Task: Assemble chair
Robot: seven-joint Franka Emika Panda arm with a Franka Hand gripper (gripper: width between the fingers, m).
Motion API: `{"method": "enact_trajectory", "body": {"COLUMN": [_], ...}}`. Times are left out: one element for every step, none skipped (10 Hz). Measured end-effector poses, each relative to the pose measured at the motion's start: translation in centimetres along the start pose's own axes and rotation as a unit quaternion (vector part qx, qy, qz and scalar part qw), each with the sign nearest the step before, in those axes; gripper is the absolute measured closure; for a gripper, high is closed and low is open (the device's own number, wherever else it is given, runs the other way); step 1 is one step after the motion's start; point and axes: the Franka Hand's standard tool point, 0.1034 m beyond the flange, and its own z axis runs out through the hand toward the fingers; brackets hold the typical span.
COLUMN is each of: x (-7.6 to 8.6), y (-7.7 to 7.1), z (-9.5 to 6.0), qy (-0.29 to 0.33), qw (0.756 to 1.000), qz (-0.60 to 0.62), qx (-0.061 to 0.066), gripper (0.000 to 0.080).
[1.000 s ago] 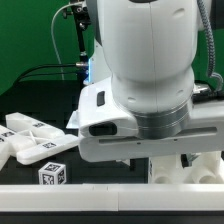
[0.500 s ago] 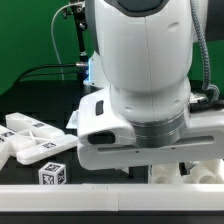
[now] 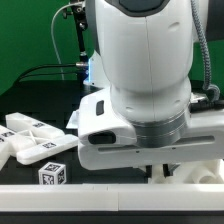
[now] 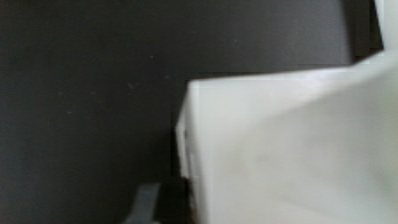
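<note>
Bright, even light, seemingly from above, fills the exterior view. The glossy arm (image 3: 150, 60) carries soft glare on its shell and throws shade onto the dark counter (image 3: 40, 100) beneath. Close to the lens, the arm looks slightly soft. The wrist view is dim and heavily blurred, and a white shape (image 4: 294, 150), perhaps a chair piece, is out of focus.

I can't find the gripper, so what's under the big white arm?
White chair pieces show just below the arm, on the black table. The arm covers most of the gripper and most of those pieces, so any grip cannot be told.
</note>
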Motion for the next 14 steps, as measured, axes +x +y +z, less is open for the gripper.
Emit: {"method": "enact_trajectory", "body": {"x": [0.0, 0.0, 0.0, -0.1, -0.5, -1.1, -1.7, -3.4, -4.0, -4.5, -4.7, -4.2, -3.8, -3.4], "y": [0.2, 0.2, 0.2, 0.1, 0.0, 0.0, -0.1, 0.1, 0.5, 1.0, 1.4, 1.5, 1.4, 1.6], "z": [-0.1, -0.1, -0.2, -0.8, -1.9, -2.7, -3.9, -4.5, -4.3, -3.8, -3.3, -2.4, -1.8, -2.1], "qy": [-0.001, -0.001, 0.0, 0.004, 0.009, 0.012, 0.036, 0.053, 0.086, 0.121, 0.158, 0.201, 0.225, 0.259], "qw": [1.0, 1.0, 1.0, 1.0, 1.0, 1.0, 0.999, 0.998, 0.996, 0.992, 0.987, 0.979, 0.973, 0.965], "qz": [0.002, 0.002, 0.002, 0.0, -0.005, -0.01, -0.021, -0.031, -0.037, -0.039, -0.038, -0.037, -0.039, -0.04], "qx": [-0.001, -0.001, -0.001, -0.001, 0.0, 0.001, -0.001, -0.003, -0.007, -0.011, -0.015, -0.021, -0.024, -0.028], "gripper": [0.0761, 0.0768, 0.0768, 0.0769, 0.0769, 0.0769, 0.0769, 0.0769, 0.0769, 0.0769, 0.0769, 0.0769, 0.0769, 0.0769]}}
